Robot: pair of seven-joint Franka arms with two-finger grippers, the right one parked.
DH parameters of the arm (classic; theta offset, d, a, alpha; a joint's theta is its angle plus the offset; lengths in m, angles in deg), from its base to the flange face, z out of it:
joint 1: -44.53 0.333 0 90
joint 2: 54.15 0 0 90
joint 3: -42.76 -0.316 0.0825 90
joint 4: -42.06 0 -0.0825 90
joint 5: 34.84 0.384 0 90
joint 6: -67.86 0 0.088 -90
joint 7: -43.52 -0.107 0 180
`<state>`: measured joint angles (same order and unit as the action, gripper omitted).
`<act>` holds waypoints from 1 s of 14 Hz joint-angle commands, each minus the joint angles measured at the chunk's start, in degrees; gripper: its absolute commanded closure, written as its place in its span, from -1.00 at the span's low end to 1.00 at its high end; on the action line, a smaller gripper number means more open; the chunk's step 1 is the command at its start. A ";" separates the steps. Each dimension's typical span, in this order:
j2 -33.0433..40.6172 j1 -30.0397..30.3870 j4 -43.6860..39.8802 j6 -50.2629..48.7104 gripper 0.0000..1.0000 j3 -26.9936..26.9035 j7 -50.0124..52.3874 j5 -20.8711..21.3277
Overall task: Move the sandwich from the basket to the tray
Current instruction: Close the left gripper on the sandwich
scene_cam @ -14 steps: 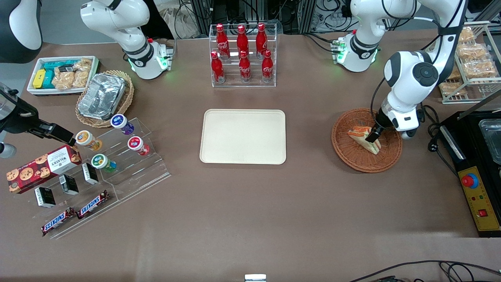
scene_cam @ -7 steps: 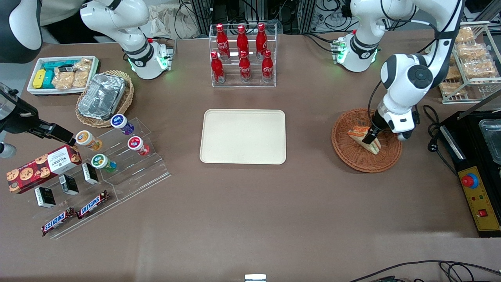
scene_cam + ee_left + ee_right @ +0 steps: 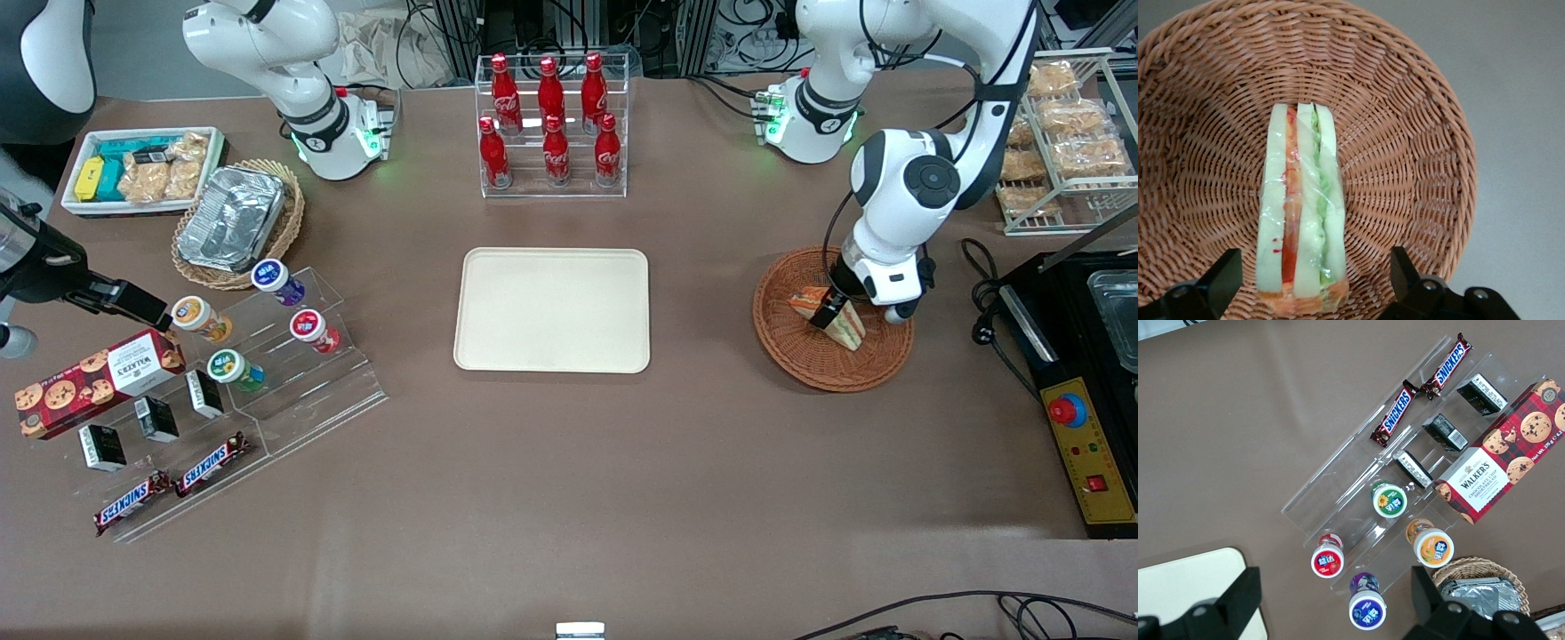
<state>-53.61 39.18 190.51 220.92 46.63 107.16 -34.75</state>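
I have the claw above the basket, which sits at the right of the front frame, toward the working arm's end of the tabletop. From the wrist camera I see the claw spread open, one dark finger on each side of the sandwich with a clear gap to the wrapping on both sides, so it grips nothing. The sandwich lies on the basket's woven floor, wrapped in clear film, its cut side up: pale bread slices with a red-orange layer and a green layer between them. In the front view its wedge lies near the basket's middle, partly covered by the claw and wrist. The tray lies flat in the centre of the front frame, well apart from the basket, with nothing on it. Above it in the frame I see a clear rack of red cola bottles. At the left of the frame stand a clear stepped display with small jars and Snickers bars, a Walkers biscuit box, and a lighter wicker basket with a foil container.
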 commanded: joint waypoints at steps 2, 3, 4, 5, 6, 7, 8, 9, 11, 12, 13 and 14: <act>-0.63 -0.62 0.34 1.37 -0.96 -0.70 2.11 3.49; -1.06 -0.36 0.26 1.37 -0.95 -0.70 2.28 5.07; -1.50 -0.10 0.08 1.37 -0.90 -0.79 2.29 5.87; -1.77 -0.09 0.17 1.46 -0.80 -0.88 2.29 5.97; -1.34 -0.09 0.26 1.46 -0.68 -0.88 2.55 5.97; -1.59 -0.09 0.08 1.46 -0.54 -0.88 3.42 5.97; -1.77 -0.18 -0.01 1.46 -0.39 -0.88 3.86 6.05; -1.34 -0.10 0.08 1.46 -0.24 -1.14 3.87 6.23; -1.24 -0.18 -0.36 1.37 0.08 -1.58 5.00 6.23; -0.81 -0.18 -0.71 0.76 0.24 -1.58 5.62 6.23; 0.59 -0.18 -1.75 -1.60 0.45 -1.58 6.41 6.23; 1.47 -0.18 -3.77 -6.93 0.65 -1.49 6.50 6.32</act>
<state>-54.62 39.22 189.36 220.21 45.34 110.94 -30.28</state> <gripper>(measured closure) 0.665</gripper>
